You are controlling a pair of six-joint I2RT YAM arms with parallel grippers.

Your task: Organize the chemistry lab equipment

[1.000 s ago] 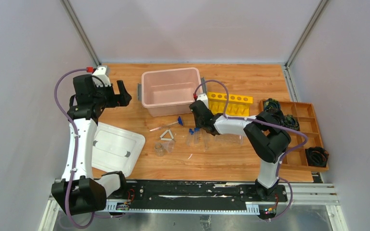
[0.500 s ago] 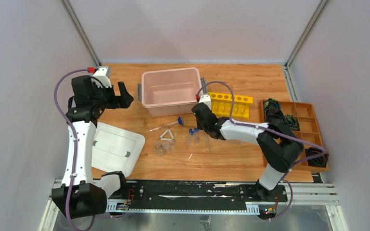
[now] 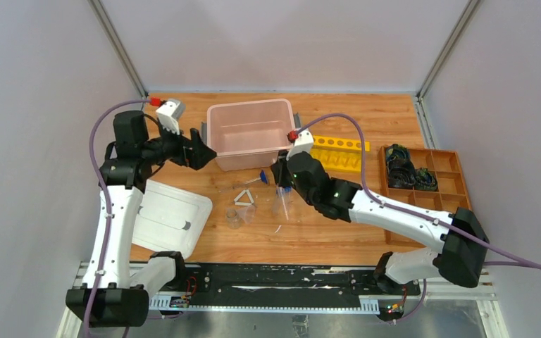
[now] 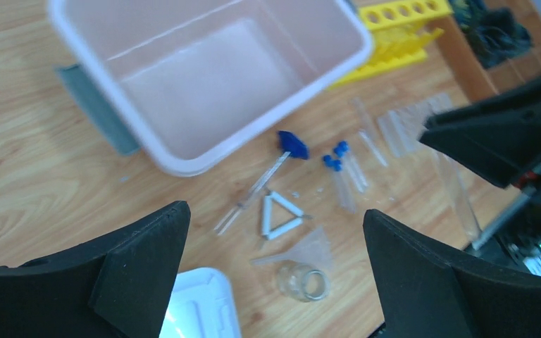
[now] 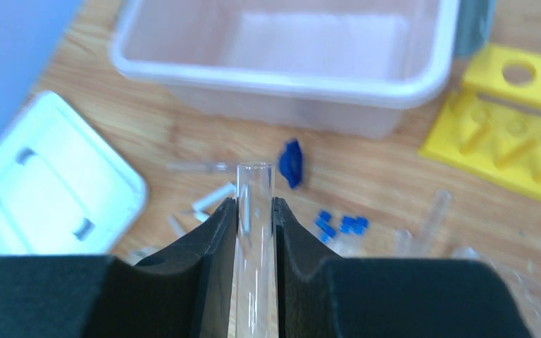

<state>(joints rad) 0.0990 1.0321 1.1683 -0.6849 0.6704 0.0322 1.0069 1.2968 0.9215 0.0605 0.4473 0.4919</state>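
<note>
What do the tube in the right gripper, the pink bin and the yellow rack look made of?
Tube: clear glass or hard plastic, undecidable; fully see-through, glossy rim.
Pink bin: likely moulded plastic, semi-matte; rounded rim, uniform colour.
Yellow rack: likely opaque plastic; uniform colour, clean round holes.

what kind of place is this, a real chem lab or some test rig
Probably a robot test cell staged as a lab bench. Grey walls box in a wooden table. The left arm and right arm are bolted at its near edge. On it are a yellow tube rack, blue-capped tubes and a pink bin.
</note>
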